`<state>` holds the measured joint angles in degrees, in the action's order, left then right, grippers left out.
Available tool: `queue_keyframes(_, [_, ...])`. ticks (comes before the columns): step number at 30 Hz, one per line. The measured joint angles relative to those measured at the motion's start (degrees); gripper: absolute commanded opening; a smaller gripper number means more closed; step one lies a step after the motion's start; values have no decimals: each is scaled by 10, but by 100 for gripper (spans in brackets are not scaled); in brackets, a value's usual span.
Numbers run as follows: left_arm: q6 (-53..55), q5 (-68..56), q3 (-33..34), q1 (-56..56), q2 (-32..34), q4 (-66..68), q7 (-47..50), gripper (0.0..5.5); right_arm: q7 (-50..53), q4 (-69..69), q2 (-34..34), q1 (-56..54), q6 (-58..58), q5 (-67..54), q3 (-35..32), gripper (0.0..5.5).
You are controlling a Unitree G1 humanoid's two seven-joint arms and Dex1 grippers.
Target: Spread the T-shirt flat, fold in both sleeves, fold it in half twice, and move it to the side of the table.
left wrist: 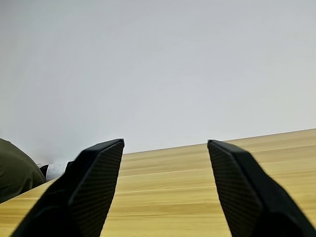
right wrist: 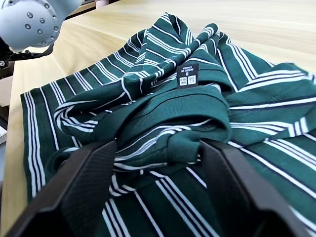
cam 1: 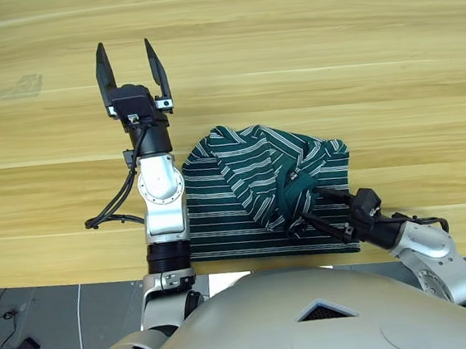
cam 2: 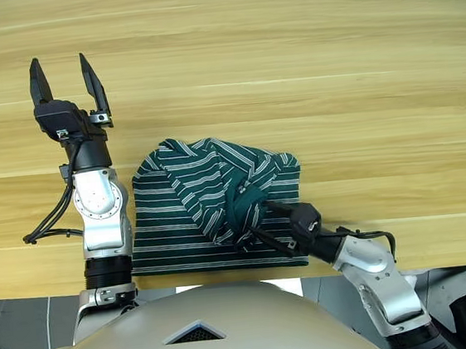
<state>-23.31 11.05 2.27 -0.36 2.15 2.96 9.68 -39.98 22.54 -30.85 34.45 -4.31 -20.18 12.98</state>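
A dark green T-shirt with white stripes (cam 1: 243, 190) lies crumpled in a heap near the front edge of the wooden table (cam 1: 302, 34). Its lower part is roughly flat; the collar and neck label (right wrist: 187, 75) are bunched on top. My right gripper (cam 1: 303, 206) comes in from the near right, open, its two black fingers straddling a knot of fabric (right wrist: 163, 133) by the collar. My left gripper (cam 1: 124, 46) is held open to the left of the shirt, pointing away over bare wood, with nothing between its fingers (left wrist: 98, 173).
The table's front edge (cam 1: 85, 277) runs just below the shirt hem. A black cable (cam 1: 111, 208) loops beside my left forearm. Wide bare wood stretches beyond and on both sides of the shirt. A dark olive object (left wrist: 15, 170) sits at the table's far end.
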Motion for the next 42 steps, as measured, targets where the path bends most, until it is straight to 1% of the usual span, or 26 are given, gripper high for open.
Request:
queue_keyframes(3, [0, 0, 3, 6, 1, -2, 0, 315, 11, 1, 15, -6, -44, -25, -2, 301])
queue_keyframes(6, [0, 0, 4, 10, 1, -3, 0, 315, 27, 15, 33, -13, -122, -96, -23, 301])
queue_keyframes(8, [0, 0, 4, 10, 2, -4, 0, 315, 39, 27, 39, -20, -156, -123, -32, 301])
queue_keyframes(14, [0, 0, 3, 10, 2, -4, 0, 315, 49, 32, 42, -22, -172, -121, -29, 301])
queue_keyframes(16, [0, 0, 3, 10, 2, -5, 0, 315, 49, 34, 42, -20, -172, -117, -25, 267])
queue_keyframes(18, [0, 1, 2, 10, 2, -7, 0, 315, 47, 34, 41, -17, -172, -115, -22, 261])
queue_keyframes(26, [0, 1, 2, 11, 2, -9, 0, 315, 33, 20, 38, -14, -165, -100, -17, 118])
queue_keyframes(33, [0, 1, 2, 14, 2, -9, 0, 315, 22, 10, 44, -25, -152, -90, -14, 9])
queue_keyframes(39, [0, 1, 2, 14, 2, -3, 0, 315, 9, 3, 48, -40, -149, -89, -17, 2])
queue_keyframes(42, [0, 1, 2, 13, 2, 1, 0, 315, -15, 16, 47, -57, -150, -116, -38, 2])
